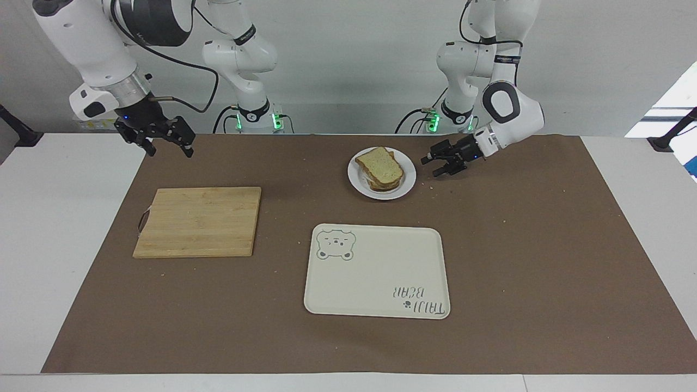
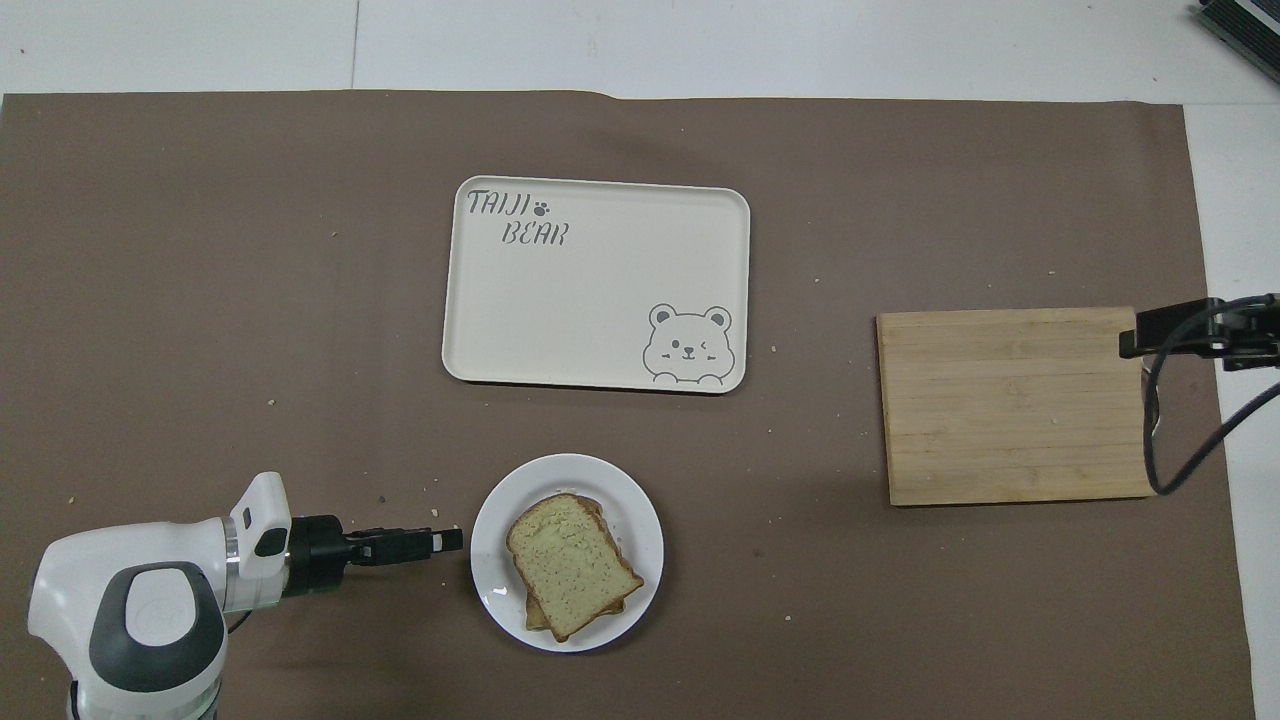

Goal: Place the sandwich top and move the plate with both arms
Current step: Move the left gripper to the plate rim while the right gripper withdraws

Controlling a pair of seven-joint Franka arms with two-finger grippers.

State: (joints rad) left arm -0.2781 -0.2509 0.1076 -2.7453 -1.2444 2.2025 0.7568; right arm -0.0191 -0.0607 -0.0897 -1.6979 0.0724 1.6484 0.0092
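Sandwich top (image 1: 380,164) sits on the stacked sandwich on the plate (image 1: 407,185), crust edges slightly off from the slices under it. Plate is on the brown mat (image 1: 544,245), close to the robots' edge, roughly mid-table between the two arm bases.

Left gripper (image 1: 436,165) is low over the mat just beside the plate rim, on the left arm's end of it, pointing at the plate. Not touching rim or bread in the facing view; a small gap shows between fingertips and plate. In the overhead view the left gripper (image 2: 452,540) tip ends just short of the rim. Jaws parted, one finger above the other, nothing between them.

Right gripper (image 1: 170,146) is up in the air over the mat's edge at the right arm's end of the table, close to the corner of the wooden cutting board (image 1: 199,220). Fingers spread wide, empty. Overhead view shows only its tip (image 2: 1160,335) at the board's outer edge, with a black cable looping down.

Cream bear tray (image 1: 377,270) lies farther from the robots than the plate, apart from it. Cutting board lies flat toward the right arm's end, well apart from plate and tray. Scattered crumbs (image 1: 433,187) on the mat around the plate.
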